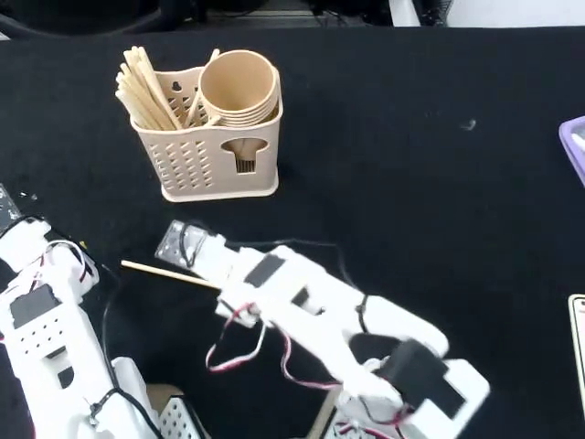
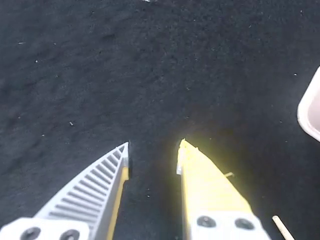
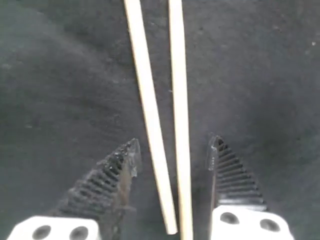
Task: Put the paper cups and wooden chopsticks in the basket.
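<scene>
A beige perforated basket (image 1: 215, 160) stands at the back left of the black table. It holds a bundle of wooden chopsticks (image 1: 144, 90) and a stack of paper cups (image 1: 239, 87). Two loose chopsticks (image 3: 147, 100) lie flat on the cloth side by side, seen as one thin stick (image 1: 160, 271) in the high view. My right gripper (image 3: 173, 143) is open low over them, with both sticks between its fingers and neither gripped. My left gripper (image 2: 152, 147) is open over bare cloth at the near left and holds nothing.
The left arm (image 1: 41, 311) sits at the near left edge and the right arm (image 1: 338, 320) stretches across the near middle. A purple object (image 1: 574, 146) and a card (image 1: 578, 329) lie at the right edge. A stick tip (image 2: 282, 227) shows beside my left gripper.
</scene>
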### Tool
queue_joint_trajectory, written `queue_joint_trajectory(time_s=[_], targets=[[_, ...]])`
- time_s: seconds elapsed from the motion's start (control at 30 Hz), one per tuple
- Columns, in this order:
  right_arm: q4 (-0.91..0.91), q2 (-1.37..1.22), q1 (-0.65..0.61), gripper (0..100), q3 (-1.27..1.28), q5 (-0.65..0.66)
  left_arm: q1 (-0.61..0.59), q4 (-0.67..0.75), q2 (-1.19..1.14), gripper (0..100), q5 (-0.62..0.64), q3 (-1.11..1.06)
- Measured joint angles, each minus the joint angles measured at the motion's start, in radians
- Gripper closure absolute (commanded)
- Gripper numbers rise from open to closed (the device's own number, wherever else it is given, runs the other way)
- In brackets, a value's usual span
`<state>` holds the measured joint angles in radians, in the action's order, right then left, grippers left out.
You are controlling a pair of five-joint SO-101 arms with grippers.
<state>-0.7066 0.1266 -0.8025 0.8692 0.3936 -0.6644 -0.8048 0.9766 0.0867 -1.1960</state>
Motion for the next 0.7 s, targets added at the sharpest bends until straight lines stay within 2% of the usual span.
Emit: queue_joint_trajectory(time_s=[0.13, 0.27, 0.33, 0.53, 0.7], targets=[[0.0, -0.068, 0.008, 82.1, -0.026, 0.032, -0.006, 0.0, 0.0, 83, 0.0, 0.0], [-0.002, -0.077, 0.009, 99.5, -0.046, 0.048, -0.009, 0.0, 0.0, 83, 0.0, 0.0], [-0.017, -0.077, 0.009, 97.2, -0.058, 0.08, -0.009, 0.0, 0.0, 83, 0.0, 0.0], [-0.1, -0.077, 0.008, 98.8, -0.078, 0.13, -0.009, 0.0, 0.0, 83, 0.0, 0.0], [-0.227, 0.074, 0.008, 98.8, -0.075, 0.135, -0.009, 0.0, 0.0, 83, 0.0, 0.0]])
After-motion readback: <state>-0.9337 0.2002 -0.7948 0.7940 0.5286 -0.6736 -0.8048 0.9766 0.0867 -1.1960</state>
